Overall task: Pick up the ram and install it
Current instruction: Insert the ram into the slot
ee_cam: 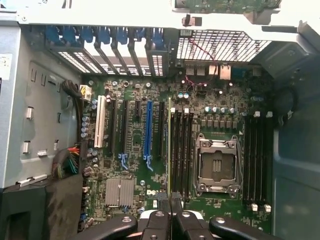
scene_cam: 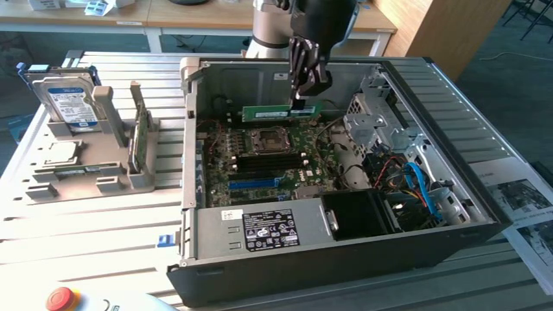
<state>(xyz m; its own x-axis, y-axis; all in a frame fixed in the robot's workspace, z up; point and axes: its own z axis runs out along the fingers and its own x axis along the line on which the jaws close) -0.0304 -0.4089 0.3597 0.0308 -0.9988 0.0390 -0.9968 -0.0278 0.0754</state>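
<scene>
Gripper (scene_cam: 304,97) closed narrowly on the ram (scene_cam: 264,114), which hung just under the fingers above the motherboard (scene_cam: 302,148), its long axis running nine-to-three across the exterior view, parallel to the black memory slots (scene_cam: 259,167) at its six o'clock.

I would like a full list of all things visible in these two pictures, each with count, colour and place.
computer case: one, black and grey, open, on the table
motherboard: one, green, inside the case
ram: one, green, above the motherboard
holder: one, grey, exterior view's left of the case
hard drive: one, silver with blue-white label, upright in the holder
circuit card: one, green, upright in the holder
button: one, red, near table edge
papers: white, exterior view's right
table: one, pale, slatted
end effector: one, black, shut on the ram
</scene>
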